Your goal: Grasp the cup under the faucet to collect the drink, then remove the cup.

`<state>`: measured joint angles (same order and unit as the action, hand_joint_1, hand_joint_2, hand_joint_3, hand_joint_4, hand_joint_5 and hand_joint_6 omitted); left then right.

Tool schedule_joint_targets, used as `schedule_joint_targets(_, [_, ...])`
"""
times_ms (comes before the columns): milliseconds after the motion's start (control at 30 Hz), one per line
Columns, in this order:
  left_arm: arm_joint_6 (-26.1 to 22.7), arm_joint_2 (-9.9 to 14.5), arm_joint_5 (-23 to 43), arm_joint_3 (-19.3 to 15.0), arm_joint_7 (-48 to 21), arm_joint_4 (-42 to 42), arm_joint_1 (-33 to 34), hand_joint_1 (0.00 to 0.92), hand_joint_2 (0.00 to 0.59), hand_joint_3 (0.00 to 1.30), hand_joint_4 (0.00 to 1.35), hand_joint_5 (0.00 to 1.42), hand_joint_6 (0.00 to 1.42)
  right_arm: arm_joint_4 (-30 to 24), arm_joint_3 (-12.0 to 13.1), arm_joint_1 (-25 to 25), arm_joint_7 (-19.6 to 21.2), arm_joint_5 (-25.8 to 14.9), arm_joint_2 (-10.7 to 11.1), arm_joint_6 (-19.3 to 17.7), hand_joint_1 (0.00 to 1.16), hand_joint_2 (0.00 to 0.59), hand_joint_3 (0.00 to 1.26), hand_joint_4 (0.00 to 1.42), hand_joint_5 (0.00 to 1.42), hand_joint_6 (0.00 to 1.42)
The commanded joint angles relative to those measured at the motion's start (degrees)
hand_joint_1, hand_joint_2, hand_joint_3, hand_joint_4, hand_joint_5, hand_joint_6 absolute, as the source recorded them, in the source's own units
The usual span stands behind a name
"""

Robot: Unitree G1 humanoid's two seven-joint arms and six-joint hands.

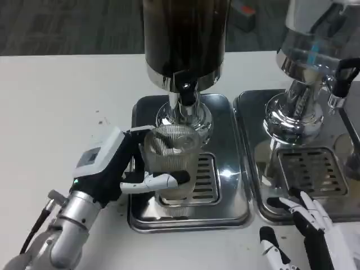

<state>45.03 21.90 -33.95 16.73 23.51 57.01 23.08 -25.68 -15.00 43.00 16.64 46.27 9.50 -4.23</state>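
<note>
Clear ribbed cup (171, 163) stands on the steel tray (236, 211), directly beneath the faucet (186, 90) of the dark dispenser (185, 39). Left hand (121, 169) grips the cup from its left side, fingers (160, 180) wrapped across its front. Right hand (306, 225) hovers over the surface (56, 112) with fingers spread, holding nothing, before a second dispenser (306, 67) and tray (247, 104).
</note>
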Motion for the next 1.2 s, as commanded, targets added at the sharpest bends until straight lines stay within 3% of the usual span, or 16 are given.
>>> schedule_joint_targets(33, [-0.9, -0.8, -0.3, 0.7, 1.1, 1.7, 1.9, 0.418, 0.051, 0.66, 0.88, 1.06, 1.42, -1.3, -0.3, 0.5, 0.6, 0.7, -0.3, -0.1, 0.25, 0.432, 0.28, 0.07, 0.06, 0.29])
schedule_joint_targets(400, [-2.8, -2.2, -0.6, 1.9, 1.4, 5.7, 4.6, 0.408, 0.051, 0.65, 0.87, 1.04, 1.42, -2.0, -1.6, 0.5, 0.4, 1.7, -0.9, 0.2, 0.25, 0.430, 0.28, 0.07, 0.06, 0.30])
schedule_joint_targets(1200, [-2.9, -2.6, -1.1, 4.6, 0.4, 10.0, 8.1, 0.349, 0.068, 0.58, 0.77, 0.95, 1.35, -2.1, -3.4, -0.2, 0.1, 3.5, -2.8, 1.7, 0.25, 0.430, 0.28, 0.07, 0.06, 0.30])
